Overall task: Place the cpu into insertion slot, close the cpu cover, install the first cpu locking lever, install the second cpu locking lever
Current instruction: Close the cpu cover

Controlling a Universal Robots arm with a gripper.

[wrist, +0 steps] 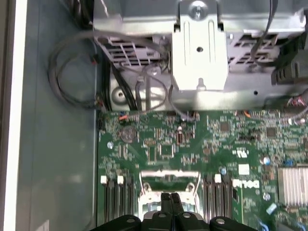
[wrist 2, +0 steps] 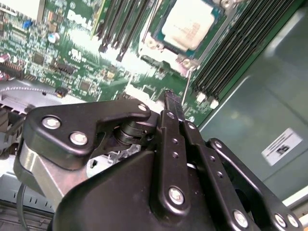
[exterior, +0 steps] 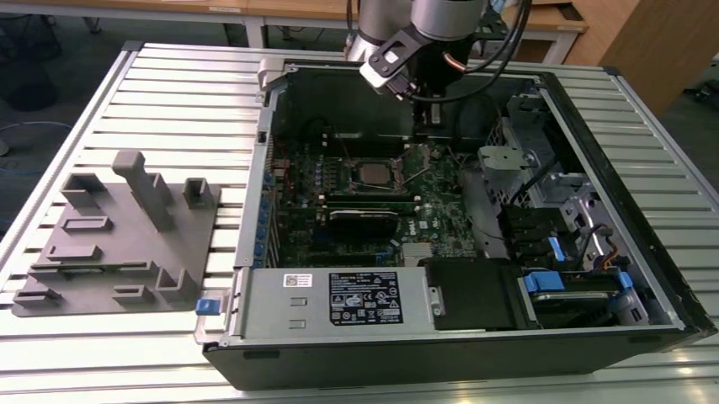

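Observation:
The cpu (wrist 2: 189, 25) lies pale and silvery in the insertion slot (exterior: 371, 172) on the green board. The cpu cover (wrist 2: 222, 19), a thin silver frame, stands open beside it. A thin wire locking lever (wrist 2: 187, 86) runs from the socket's corner toward my fingers. My gripper (wrist 2: 171, 98) hovers a little above the board just beside the socket, its black fingers pressed together with nothing between them. In the first wrist view the gripper (wrist: 169, 197) is over the socket's silver rim (wrist: 168, 175). In the exterior view the gripper (exterior: 432, 126) reaches into the case behind the socket.
The open black case (exterior: 629, 210) walls me in. A grey drive bracket (wrist: 199, 45) and loose cables (wrist: 72, 72) sit beyond the board. Black memory slots (wrist 2: 226, 62) flank the socket. The labelled power supply (exterior: 359, 296) is at the front, and a grey fixture tray (exterior: 113, 244) at the exterior view's left.

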